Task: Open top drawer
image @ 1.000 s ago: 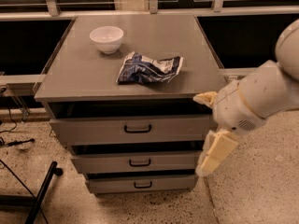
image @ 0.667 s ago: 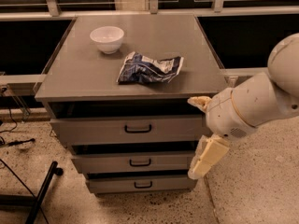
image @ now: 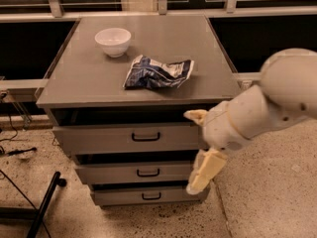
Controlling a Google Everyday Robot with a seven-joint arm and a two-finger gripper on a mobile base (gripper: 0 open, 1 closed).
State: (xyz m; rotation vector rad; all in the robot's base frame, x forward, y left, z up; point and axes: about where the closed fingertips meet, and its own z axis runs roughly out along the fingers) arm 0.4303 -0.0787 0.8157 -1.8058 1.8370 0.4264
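The cream-coloured two-finger claw point(image: 190, 152) on the white arm has slid leftward across the view since the earlier frame, from beside the cabinet's right edge to a spot in front of the right end of the drawer fronts. Its fingers are spread wide, one above the other, and hold nothing. The upper one sits level with the dark gap under the grey cabinet top point(image: 208, 58) and the lower one hangs down past the middle drawer. The top drawer point(image: 99, 139), the widest matte grey front of the three, lies to the left of the claw, and its right end passes behind the claw. Its small black bar handle point(image: 146, 136) is further left at about the claw's height, untouched and apart from both fingers. The two narrower grey drawers point(image: 114, 173) sit left of the claw and lower. Above and to its left, on the cabinet top, rest a white bowl point(image: 113, 41) and a crumpled blue-and-white packet point(image: 157, 72). The shift looks like an approach. The drawer does not appear pulled out yet, so the claw likely must travel on leftward to the handle.
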